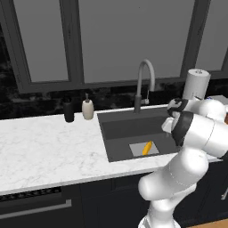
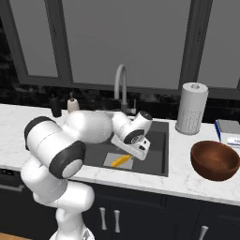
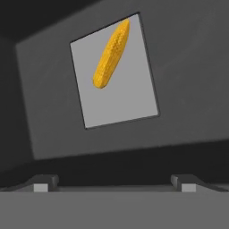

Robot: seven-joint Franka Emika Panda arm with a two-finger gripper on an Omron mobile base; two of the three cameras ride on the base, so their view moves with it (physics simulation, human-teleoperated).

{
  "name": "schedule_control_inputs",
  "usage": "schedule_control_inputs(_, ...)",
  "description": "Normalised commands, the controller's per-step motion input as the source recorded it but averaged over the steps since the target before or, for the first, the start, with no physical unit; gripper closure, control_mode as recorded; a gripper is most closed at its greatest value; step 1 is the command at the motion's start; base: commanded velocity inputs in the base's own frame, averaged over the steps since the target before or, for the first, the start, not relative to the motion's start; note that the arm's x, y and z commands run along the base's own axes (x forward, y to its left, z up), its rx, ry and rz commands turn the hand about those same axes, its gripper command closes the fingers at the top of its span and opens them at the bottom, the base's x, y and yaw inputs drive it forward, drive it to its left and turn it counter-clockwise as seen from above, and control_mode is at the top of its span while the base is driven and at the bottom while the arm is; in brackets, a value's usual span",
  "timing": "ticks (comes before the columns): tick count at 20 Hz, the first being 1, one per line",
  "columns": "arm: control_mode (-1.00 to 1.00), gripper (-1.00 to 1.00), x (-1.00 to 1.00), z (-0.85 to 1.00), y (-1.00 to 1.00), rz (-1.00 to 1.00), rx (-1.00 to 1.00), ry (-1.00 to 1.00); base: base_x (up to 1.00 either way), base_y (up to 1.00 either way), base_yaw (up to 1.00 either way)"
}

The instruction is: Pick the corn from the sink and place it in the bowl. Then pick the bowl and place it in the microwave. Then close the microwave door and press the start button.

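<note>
The sink [image 1: 120,129] is a dark grey box set down into the white marble counter [image 1: 49,151]. Its walls go straight down on all sides, and the floor inside is flat. On that floor, about midway between the front and back walls, is a light grey square patch [image 3: 134,85]. The rest of the sink floor is bare, so there is open room around the patch.

The corn [image 3: 111,54] lies on the patch. It is a small, slim cob, yellow-orange, with rows of tiny bumps. One end is thin and pointed and the other end is rounder. It lies slanted across the patch, with its thin end near one corner of the square. Nothing touches it.

The gripper [image 3: 115,182] hangs above the sink and looks down at the corn. Its two dark fingertips [image 3: 44,183] stand far apart, as wide as they go, and there is nothing between them. It is well above the corn.

The curved grey faucet [image 2: 121,86] stands at the back edge of the sink. The round reddish-brown bowl [image 2: 215,160] sits on the counter to the right of the sink, near the front edge. A white paper towel roll [image 2: 192,108] stands behind it, near the back right corner of the sink. Two small bottles [image 1: 78,109] stand by the back edge of the counter, left of the sink.
</note>
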Motion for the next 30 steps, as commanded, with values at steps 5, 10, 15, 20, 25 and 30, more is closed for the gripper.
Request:
schedule_control_inputs(5, -1.00, -1.00, 0.51, -0.35, 0.00, 0.00, 0.00, 0.02, 0.00, 0.00, 0.00)
schedule_control_inputs(10, -1.00, -1.00, 0.47, -0.43, 0.08, 0.00, 0.00, 0.03, 0.00, 0.00, 0.00)
schedule_control_inputs(15, -1.00, -1.00, 0.30, -0.35, 0.26, -0.01, 0.00, 0.05, 0.00, 0.00, 0.00)
schedule_control_inputs(20, -1.00, -1.00, 0.24, -0.26, 0.42, -0.05, 0.00, 0.09, 0.00, 0.00, 0.00)
schedule_control_inputs(25, -1.00, -1.00, 0.04, -0.27, 0.31, -0.06, 0.00, 0.10, 0.00, 0.00, 0.00)
schedule_control_inputs(30, -1.00, -1.00, 0.00, -0.32, 0.09, -0.03, 0.00, 0.07, 0.00, 0.00, 0.00)
